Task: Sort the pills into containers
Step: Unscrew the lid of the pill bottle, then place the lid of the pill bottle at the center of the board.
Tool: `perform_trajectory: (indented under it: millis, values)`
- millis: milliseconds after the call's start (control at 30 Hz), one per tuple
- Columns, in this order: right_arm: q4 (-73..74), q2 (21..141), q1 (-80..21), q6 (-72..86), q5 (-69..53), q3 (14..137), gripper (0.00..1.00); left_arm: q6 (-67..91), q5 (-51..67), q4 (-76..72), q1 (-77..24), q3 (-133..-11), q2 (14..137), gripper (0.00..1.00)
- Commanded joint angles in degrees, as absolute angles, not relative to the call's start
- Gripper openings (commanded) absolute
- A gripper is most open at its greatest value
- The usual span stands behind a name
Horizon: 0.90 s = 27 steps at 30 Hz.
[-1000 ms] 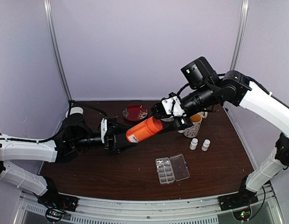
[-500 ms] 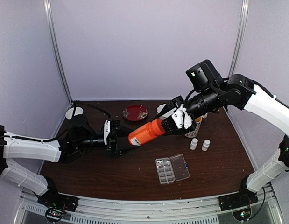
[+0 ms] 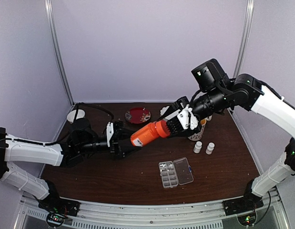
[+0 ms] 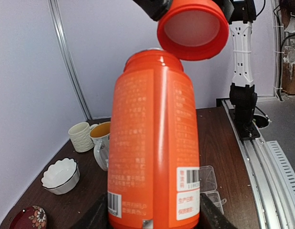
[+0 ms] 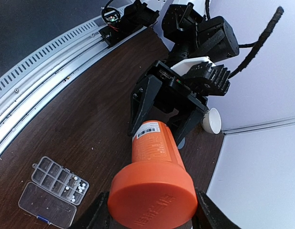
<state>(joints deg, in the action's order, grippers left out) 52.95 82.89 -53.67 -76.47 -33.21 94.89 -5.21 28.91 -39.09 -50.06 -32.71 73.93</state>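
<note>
My left gripper (image 3: 124, 143) is shut on the base of an orange bottle (image 3: 143, 136), holding it tilted above the table. The bottle fills the left wrist view (image 4: 154, 143). My right gripper (image 3: 178, 125) is shut on the bottle's orange cap (image 4: 192, 28), which stands just off the open neck. The right wrist view shows the cap (image 5: 152, 198) in front of the bottle (image 5: 154, 143). The clear pill box lies open on the table with its containers (image 3: 168, 174) and lid (image 3: 184, 171). Small white pills (image 5: 73, 186) lie in some containers (image 5: 54, 176).
A red dish (image 3: 137, 115) and a white bowl (image 3: 76, 114) sit at the back of the table. A mug (image 3: 197, 130) stands behind my right gripper. Two small white bottles (image 3: 198, 147) (image 3: 210, 148) stand to its right, above the pill box.
My right wrist has turned a little at the bottle's cap end. The left arm has stayed nearly still with the bottle.
</note>
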Motion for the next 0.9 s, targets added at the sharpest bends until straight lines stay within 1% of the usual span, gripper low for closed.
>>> perform_trajectory:
  millis: [0, 167, 200, 300, 333, 533, 667, 800, 867]
  values:
    - [52.74, 80.9, -52.39, -72.93, -34.16, 96.07, 0.13, -4.83, 26.95, -43.86, -49.74, -30.83, 72.91, 0.0]
    - [50.42, 79.52, -50.11, -63.67, -33.86, 94.3, 0.12, -5.64, 26.52, -43.7, -49.74, -30.16, 72.12, 0.0]
    - [48.48, 78.89, -49.95, -60.54, -32.82, 92.83, 0.12, -5.88, 26.54, -43.28, -49.75, -30.15, 72.03, 0.0]
    - [37.56, 76.35, -49.88, -43.65, -24.75, 85.82, 0.12, -6.41, 26.45, -42.46, -49.7, -29.72, 72.25, 0.0]
    - [35.2, 75.6, -49.8, -39.28, -23.28, 83.81, 0.11, -6.54, 26.45, -42.51, -49.74, -29.44, 72.34, 0.0]
    - [29.04, 72.51, -48.91, -24.15, -19.13, 75.1, 0.11, -6.53, 25.67, -42.85, -50.2, -27.8, 72.97, 0.0]
    - [29.65, 73.66, -48.22, -16.6, -16.44, 73.57, 0.08, -7.27, 24.03, -39.57, -51.33, -27.8, 73.22, 0.0]
    - [32.85, 76.93, -46.82, -10.03, -14.64, 73.46, 0.0, -7.72, 22.23, -40.21, -53.12, -26.15, 74.03, 0.0]
    - [34.6, 79.1, -45.76, -7.79, -14.02, 73.43, 0.0, -7.73, 21.29, -41.66, -54.21, -25.23, 74.78, 0.0]
